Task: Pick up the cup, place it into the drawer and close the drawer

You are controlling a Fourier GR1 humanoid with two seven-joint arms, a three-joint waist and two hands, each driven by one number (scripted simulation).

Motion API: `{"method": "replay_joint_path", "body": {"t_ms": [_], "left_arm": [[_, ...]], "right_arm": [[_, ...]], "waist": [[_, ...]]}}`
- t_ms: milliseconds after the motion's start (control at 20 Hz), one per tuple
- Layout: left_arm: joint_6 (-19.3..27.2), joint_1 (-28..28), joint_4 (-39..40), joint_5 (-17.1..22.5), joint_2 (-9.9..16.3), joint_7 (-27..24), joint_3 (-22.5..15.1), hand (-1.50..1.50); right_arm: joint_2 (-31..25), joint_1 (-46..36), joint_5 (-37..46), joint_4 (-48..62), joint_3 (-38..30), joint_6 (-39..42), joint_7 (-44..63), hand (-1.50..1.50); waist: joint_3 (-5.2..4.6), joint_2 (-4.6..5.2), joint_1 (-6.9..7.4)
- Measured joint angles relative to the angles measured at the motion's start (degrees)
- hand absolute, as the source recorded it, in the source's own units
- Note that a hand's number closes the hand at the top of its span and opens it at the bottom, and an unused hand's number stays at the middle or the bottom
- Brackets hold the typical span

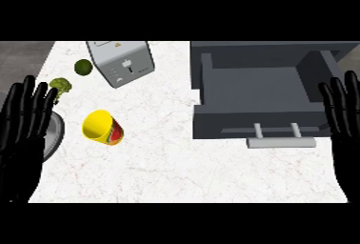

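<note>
A yellow cup (pixel 103 127) with a red and green pattern stands upright on the white counter, left of centre, its mouth facing up. The grey drawer (pixel 256 90) stands pulled open at the upper right, its inside bare, its handle (pixel 280 142) at the front. My left hand (pixel 25 128) shows at the left edge, open with fingers up, a little left of the cup and apart from it. My right hand (pixel 345 124) shows at the right edge, open with fingers up, beside the drawer's right wall.
A grey toaster (pixel 121 62) stands turned at an angle at the upper left. A green lime (pixel 84 66) and a piece of broccoli (pixel 60 86) sit near it. A grey round rim (pixel 55 138) shows partly behind my left hand. The counter's front stretch is bare marble.
</note>
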Motion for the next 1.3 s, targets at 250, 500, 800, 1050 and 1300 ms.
{"method": "replay_joint_path", "body": {"t_ms": [250,500,800,1050,1300], "left_arm": [[-13.33,-3.2,4.24,12.04,5.13,-2.72,-0.64,-1.5],[-27.03,-4.09,12.18,27.7,10.47,-0.25,-1.22,-1.5],[-40.56,-11.75,30.56,43.31,19.03,2.4,3.77,-1.5],[-49.28,-20.27,48.88,39.62,20.58,-0.63,5.98,-1.5],[-53.13,-24.85,62.39,28.84,20.35,-7.58,8.26,-1.5]], "right_arm": [[0.63,-0.27,-0.19,0.49,0.01,-0.31,0.02,-1.5],[-0.42,-0.09,-1.23,1.94,2.45,2.31,3.46,-1.5],[-1.6,-1.88,-2.54,4.52,2.4,4.17,6.18,-1.5],[-1.83,-4.88,-3.32,9.25,0.44,5.05,4.95,-1.5],[-2.52,-8.87,-3.99,10.99,-0.93,5.65,6.59,-1.5]], "waist": [[-0.9,-0.58,-0.32],[-1.21,-0.26,-0.81],[-1.16,-0.53,-0.74],[-1.1,-0.7,-0.52],[-1.12,-0.79,-0.31]]}}
